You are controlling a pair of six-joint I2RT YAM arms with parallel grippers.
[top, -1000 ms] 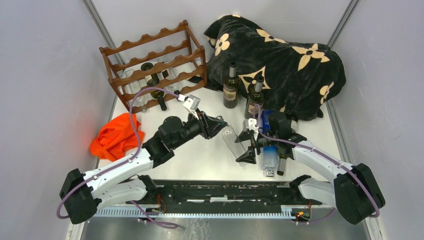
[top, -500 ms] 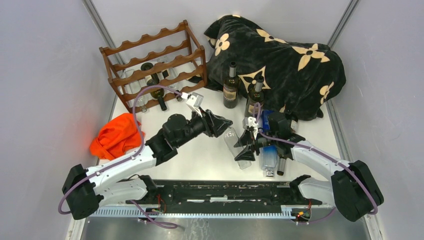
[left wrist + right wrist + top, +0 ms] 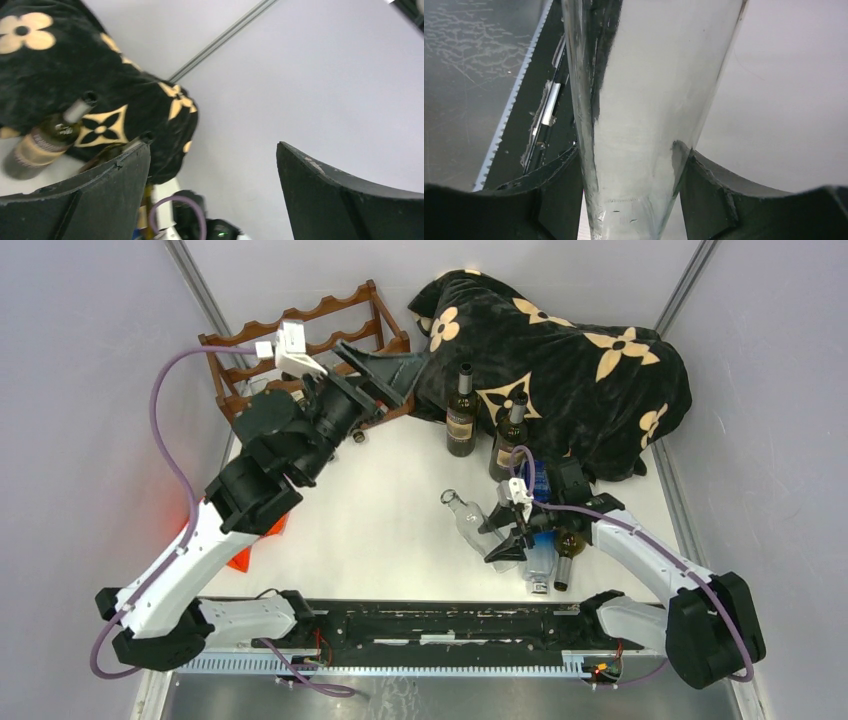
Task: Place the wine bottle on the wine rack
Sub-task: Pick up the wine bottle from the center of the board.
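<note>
- Your right claw (image 3: 508, 536) is clenched on the clear wine bottle (image 3: 478, 526) — its fingers (image 3: 549, 190) press both sides of the glass body.
- The bottle lies aslant, low at the table (image 3: 390, 530) in front of the right arm. Its long axis runs diagonally, neck toward the far left and base toward the near right.
- Your left claw (image 3: 395, 375) is released, jaws wide and holding nothing. It is raised beside the wine rack (image 3: 330, 308) — well apart from the bottle.
- Two dark bottles (image 3: 461, 415) stand by the black flowered blanket (image 3: 590, 370).

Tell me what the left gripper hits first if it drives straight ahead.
Probably the grey wall; the open left gripper should clear the black flowered blanket. Height unclear.
</note>
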